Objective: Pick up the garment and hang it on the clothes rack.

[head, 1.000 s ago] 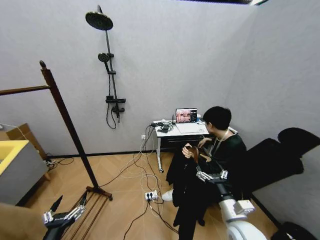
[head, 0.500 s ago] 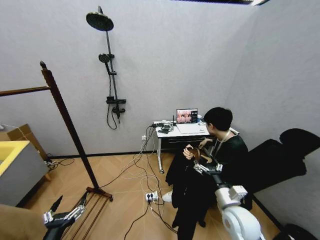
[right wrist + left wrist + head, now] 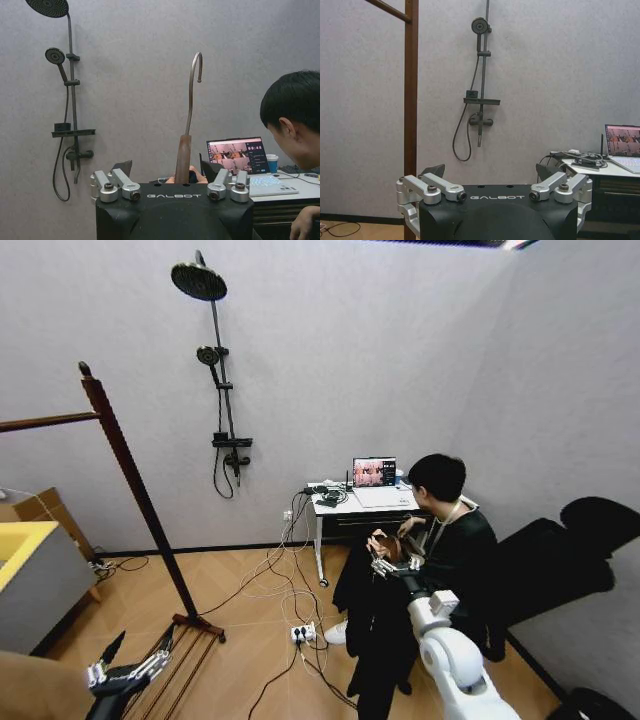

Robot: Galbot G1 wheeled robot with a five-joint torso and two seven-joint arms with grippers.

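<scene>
Herringbone wood flooring (image 3: 250, 640) runs under everything, strewn with white and black cables and a power strip (image 3: 302, 631). Nearest, at the lower left of the head view, the left gripper (image 3: 128, 672) hangs low over the slatted base rails of the clothes rack (image 3: 130, 480), its fingers spread wide with nothing between them (the left wrist view shows both dark pads apart against the bare wall). The rack's dark reddish post rises at a slant to a knob finial, with its top bar leading off to the left.

A little farther, right of centre, the right gripper (image 3: 385, 565) is raised in front of a seated person. Its fingers stand apart on either side of the wooden neck of the hanger (image 3: 183, 160), whose metal hook (image 3: 193, 85) stands upright above it; I cannot tell whether the pads touch the wood. The garment (image 3: 375, 625), a long black coat, hangs from that hanger down toward the floor, and the person's hand (image 3: 377, 543) grips the hanger top.

Behind them a small white desk (image 3: 345, 508) carries an open laptop (image 3: 373, 475). On the grey back wall hangs a black shower set (image 3: 215, 370), and a grey corner wall closes the right side.
</scene>
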